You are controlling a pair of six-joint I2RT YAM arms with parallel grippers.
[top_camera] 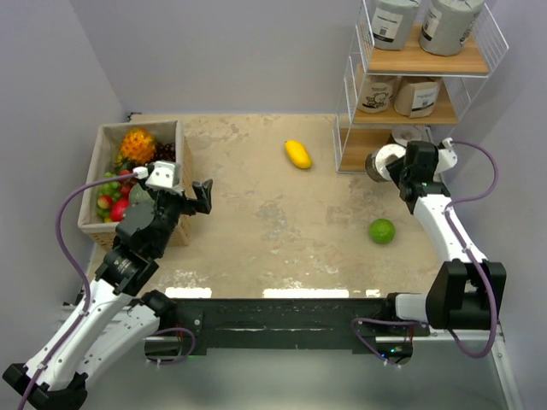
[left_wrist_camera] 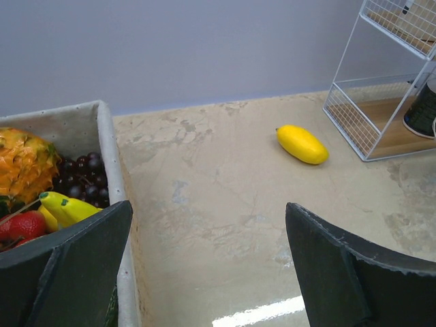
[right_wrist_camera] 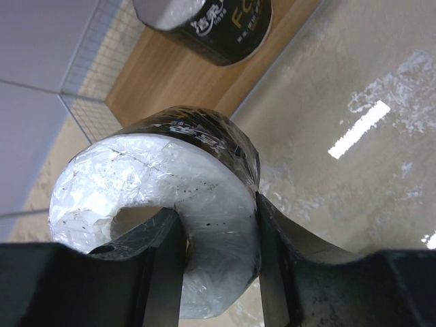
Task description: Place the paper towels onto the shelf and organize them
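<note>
In the top view, the shelf [top_camera: 427, 61] stands at the far right of the table [top_camera: 256, 239]. Two grey rolls [top_camera: 449, 24] are on its top board and two tan rolls [top_camera: 416, 96] on the middle one. The right gripper [top_camera: 391, 164] holds a black roll [top_camera: 379, 162] just in front of the bottom board, with its white end turned up and toward the arm. The left gripper [top_camera: 202, 195] hangs beside the box of fruit [top_camera: 141, 125].

In the left wrist view, its fingers [left_wrist_camera: 340, 272] stand wide apart and hold nothing. A yellow fruit [left_wrist_camera: 302, 144] lies near the shelf.

In the right wrist view, the black roll is short and fat, in shiny black wrapping with light lettering (not readable here). Its white end has a round core hole. The fingers [right_wrist_camera: 163, 266] are clamped on its wall, one inside the hole and one outside. Its long axis runs roughly along the fingers, toward the bottom board, where a second black roll [right_wrist_camera: 211, 27] sits.
</note>
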